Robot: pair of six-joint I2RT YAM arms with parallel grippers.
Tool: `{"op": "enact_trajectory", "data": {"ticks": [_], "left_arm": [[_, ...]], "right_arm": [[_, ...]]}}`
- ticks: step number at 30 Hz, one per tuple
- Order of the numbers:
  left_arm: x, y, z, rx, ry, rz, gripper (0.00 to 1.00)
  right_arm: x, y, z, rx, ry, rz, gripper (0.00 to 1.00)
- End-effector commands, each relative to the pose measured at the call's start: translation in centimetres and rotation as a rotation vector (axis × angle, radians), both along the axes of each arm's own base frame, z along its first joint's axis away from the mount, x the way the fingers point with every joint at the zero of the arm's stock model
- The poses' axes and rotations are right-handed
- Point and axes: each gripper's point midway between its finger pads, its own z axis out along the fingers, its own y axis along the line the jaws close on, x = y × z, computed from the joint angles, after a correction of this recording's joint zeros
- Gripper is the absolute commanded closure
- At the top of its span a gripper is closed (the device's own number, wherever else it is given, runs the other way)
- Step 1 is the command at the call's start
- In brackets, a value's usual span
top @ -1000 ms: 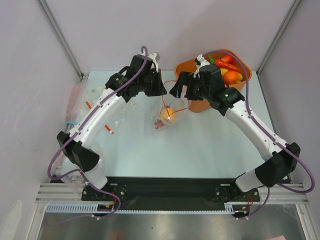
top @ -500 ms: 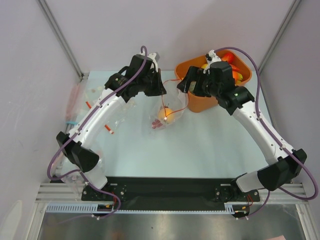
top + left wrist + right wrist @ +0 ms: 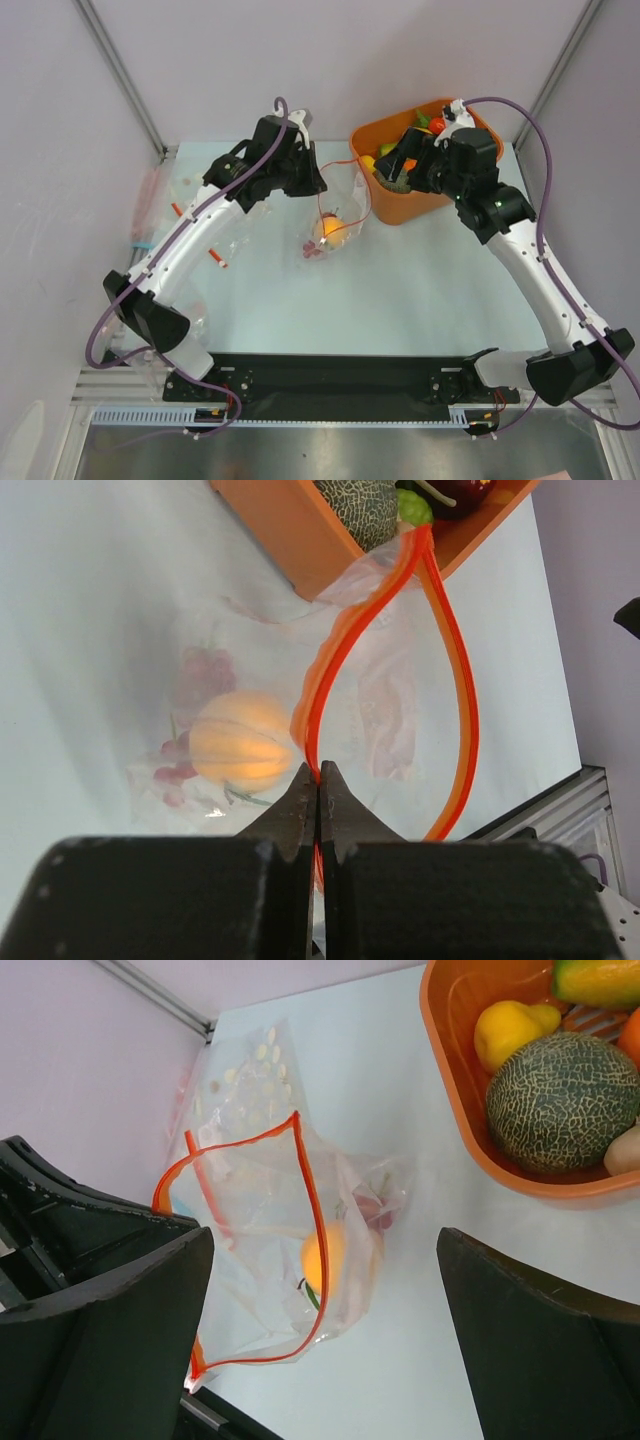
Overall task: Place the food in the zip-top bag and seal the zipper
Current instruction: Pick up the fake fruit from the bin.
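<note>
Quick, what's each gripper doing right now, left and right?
Left gripper: closed, pinching the zipper.
Right gripper: open, holding nothing.

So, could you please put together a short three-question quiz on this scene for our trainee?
1. True or false: the left fingers are shut on the zipper.
2. Pick one. The right fingers are: A) open, holding nothing; B) shut on a chili; C) shut on a carrot.
3. Name two foods already inside the zip-top bag.

Key:
1. True.
2. A.
3. The orange and the grapes.
</note>
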Motion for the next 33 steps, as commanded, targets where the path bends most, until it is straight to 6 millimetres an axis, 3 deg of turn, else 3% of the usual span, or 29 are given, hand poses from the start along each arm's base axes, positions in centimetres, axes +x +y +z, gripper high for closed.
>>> {"op": "enact_trajectory", "data": {"ticks": [1,8,14,16,17,19,22,25,30,33], "left_arm": [[0.2,0.7,3.9,-0.061,-0.118,0.019,1.00],[0.2,1.2,4.1,-0.059,-0.135,0.030,1.00],[0.2,1.3,4.1,-0.063,-0.139,0.035,1.00],[0.2,1.3,4.0,-0.060,-0.139,0.036,1.00],[0.2,1.3,4.1,-0.060,-0.141,0.037,1.00],[0.2,1.4,4.0,-0.056,-0.139,0.041,1.00],[0.2,1.5,4.2,-0.055,-0.144,0.044,1.00],[0.2,1.5,4.3,-0.056,-0.148,0.043,1.00],[0.1,1.8,4.5,-0.050,-0.154,0.041,1.00],[0.2,2.3,4.4,-0.029,-0.163,0.060,1.00]], "right_arm": [[0.3,-1.1,1.6,0.048,-0.046,-0.022,0.00],[0.6,-3.4,1.3,0.077,-0.027,-0.060,0.00],[0.6,-4.0,1.2,0.124,-0.011,-0.039,0.00],[0.6,-4.4,2.1,0.171,-0.039,-0.039,0.00],[0.6,-4.6,1.2,0.183,-0.025,-0.050,0.00],[0.6,-5.6,2.6,0.263,-0.070,-0.077,0.00],[1.3,-7.5,1.4,0.313,-0.037,-0.166,0.00],[2.1,-8.7,-0.1,0.219,0.056,-0.222,0.00],[2.1,-9.9,0.2,0.238,0.050,-0.264,0.00],[2.6,-11.3,-0.8,0.309,0.096,-0.322,0.00]]}}
